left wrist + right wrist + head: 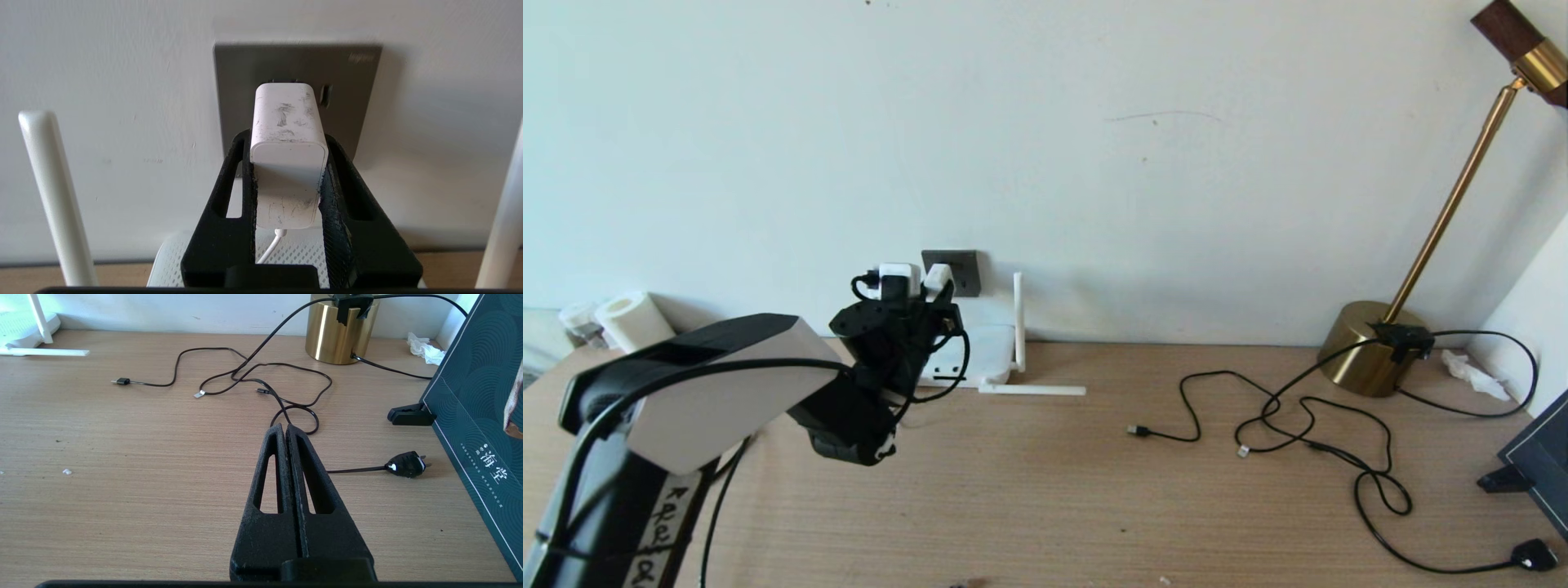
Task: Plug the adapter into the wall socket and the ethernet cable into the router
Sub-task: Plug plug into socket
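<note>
My left gripper [288, 136] [923, 287] is shut on the white adapter [288, 163] [938, 278], its black fingers [220, 228] pressing both sides. The adapter's far end meets the dark grey wall socket [359, 98] [964, 265]; its pins are hidden. A thin white cord hangs from its back. Below lies the white router [171, 261] [990, 347], with two antennas [1018, 314] upright and another [1033, 390] flat on the table. My right gripper [285, 428] is shut and empty, low over the table and outside the head view. The ethernet cable is out of view.
Thin black cables [1307, 408] [261, 371] sprawl from a brass lamp [1368, 347] [337, 332] at the back right, one ending in a black mains plug [1535, 555] [405, 464]. A dark green box [482, 416] stands at the right edge. A paper roll [629, 320] sits far left.
</note>
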